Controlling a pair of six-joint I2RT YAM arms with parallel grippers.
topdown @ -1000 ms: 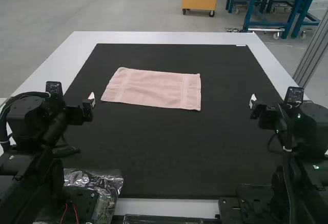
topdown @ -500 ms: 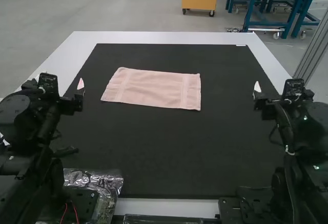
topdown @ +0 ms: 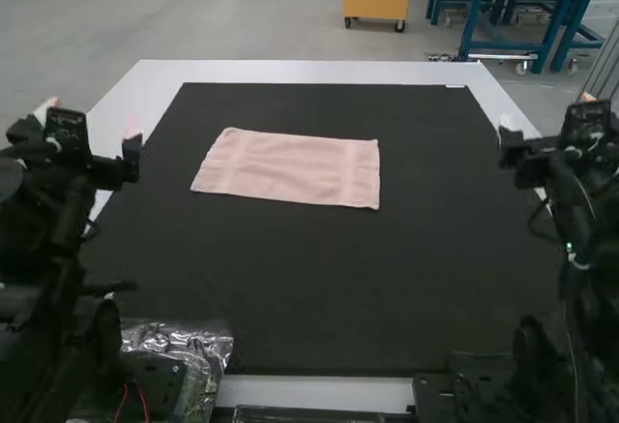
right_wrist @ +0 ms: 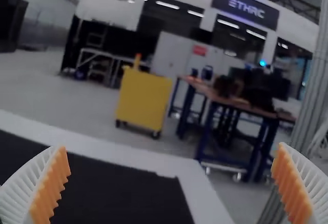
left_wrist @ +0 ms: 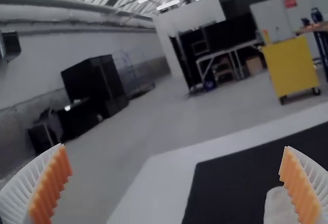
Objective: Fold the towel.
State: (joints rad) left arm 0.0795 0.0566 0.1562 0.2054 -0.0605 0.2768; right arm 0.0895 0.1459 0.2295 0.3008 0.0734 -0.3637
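Because the pink towel looks like thin terry, it should handle as something light and limp, with no stiffness to hold a shape once lifted. It lies flat on the dark mat that covers most of the counter, beyond the middle and somewhat to the left, its long sides running across. Whether it is a single layer or already doubled, I cannot tell.

Both grippers are empty and well apart from the cloth: the left gripper has its fingers spread wide, and the right gripper has its own just as far apart.

If another fold is wanted, the corners of the near long edge seem the best places to take hold, one for each arm, with the fingers low and a shallow pinch of cloth between the ribbed pads. The nap should give good grip, so slipping is a small worry; missing the thin edge, or catching only one layer of two, is likelier. Nothing here is fragile, yet a loose middle will sag and wrinkle unless both corners rise together under light tension.
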